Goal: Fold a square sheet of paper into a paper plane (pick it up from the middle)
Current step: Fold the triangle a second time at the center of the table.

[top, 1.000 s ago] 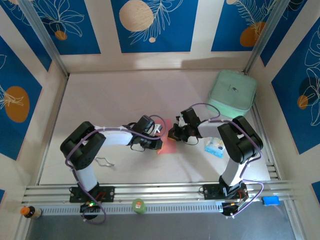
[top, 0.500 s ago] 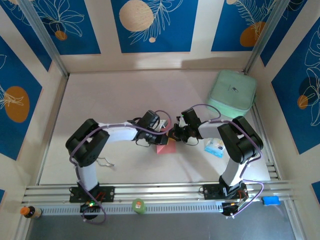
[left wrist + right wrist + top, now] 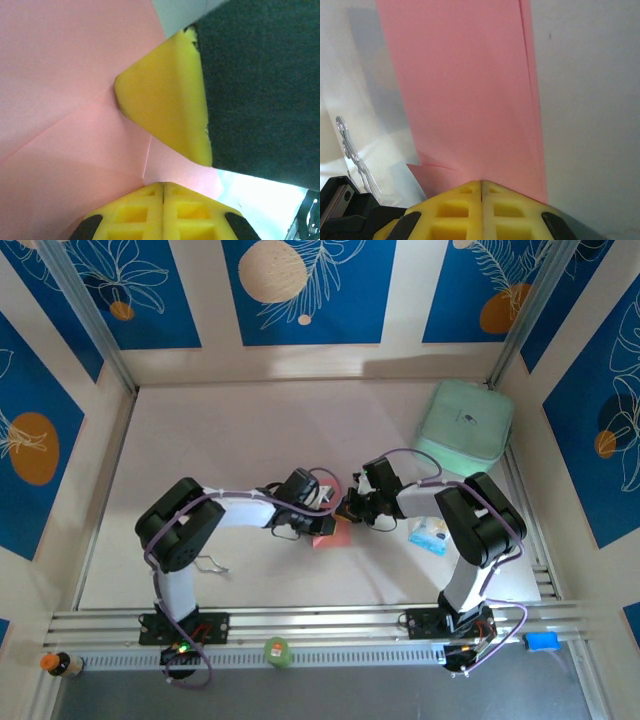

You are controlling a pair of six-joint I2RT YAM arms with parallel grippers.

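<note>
Paper this thin needs care. The pink paper sheet (image 3: 330,533), creased and partly folded, sits between my two arms about midway along the table. It is nearer the near edge than the far one and well apart from the mint-green case (image 3: 465,425) in the far right corner.

My left gripper (image 3: 163,185) is closed, its fingers flat together with the paper's edge running into their seam, so I judge it is pinching the sheet. My right gripper (image 3: 481,182) is closed too, with a long folded strip coming straight out from between its tips.

I expect the sheet to be almost weightless, floppy and quick to wrinkle or tear. I would take it on the doubled layers beside a crease, not by a loose corner.

From above, the sheet is a small pink patch tucked under both wrists. The left wrist camera gives me the diagonal crease and the right fingertips (image 3: 165,105) touching the paper. The right wrist camera gives the strip's layered long edge and a wire clip (image 3: 351,147) on the table.
</note>
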